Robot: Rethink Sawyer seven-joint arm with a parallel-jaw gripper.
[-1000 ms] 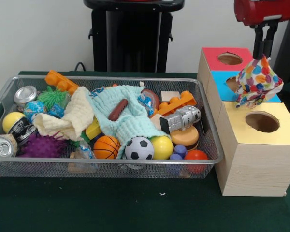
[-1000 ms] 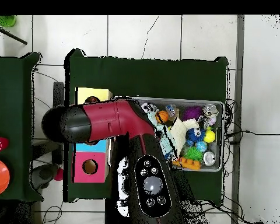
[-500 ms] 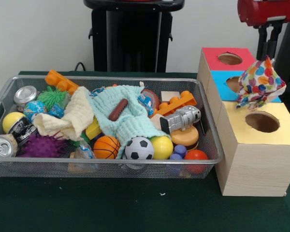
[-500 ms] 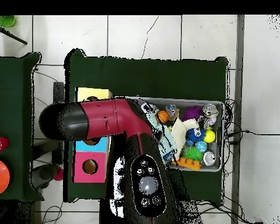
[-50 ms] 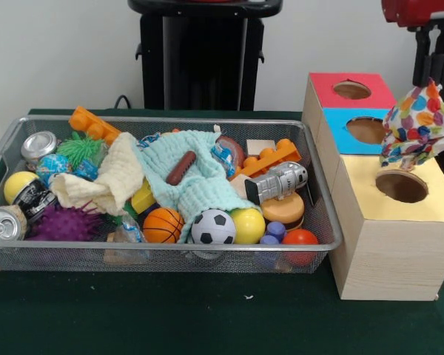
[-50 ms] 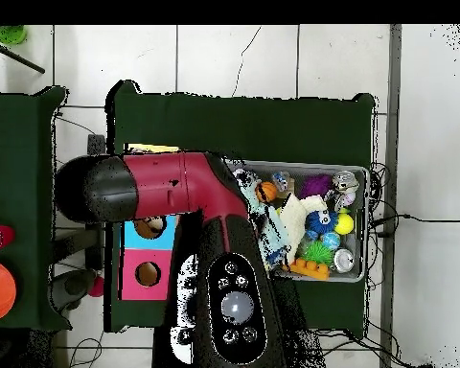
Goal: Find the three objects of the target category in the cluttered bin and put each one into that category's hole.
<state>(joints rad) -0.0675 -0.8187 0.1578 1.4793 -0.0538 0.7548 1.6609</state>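
My gripper point(image 5: 430, 78) hangs at the top right of the front view, shut on a white cloth with coloured dots point(image 5: 419, 127). The cloth dangles just above the far right edge of the yellow box point(image 5: 362, 191), beside its round hole point(image 5: 402, 186). Behind it stand the blue box point(image 5: 339, 120) and the red box point(image 5: 323, 86), each with a hole on top. A cream cloth point(image 5: 107, 180) and a mint cloth point(image 5: 198, 176) lie in the wire bin point(image 5: 163, 120). In the overhead view the arm point(image 6: 167, 192) hides the gripper and the yellow box.
The bin also holds cans, balls, orange bricks, a toy robot point(image 5: 277, 182), a spiky purple ball point(image 5: 61, 222) and other toys. The three boxes stand right of the bin, close to its side. In the overhead view the bin point(image 6: 360, 171) lies right of the arm.
The gripper has carried the dotted cloth to the right and slightly up, from over the blue box to over the yellow box's right edge. The bin's contents are unchanged.
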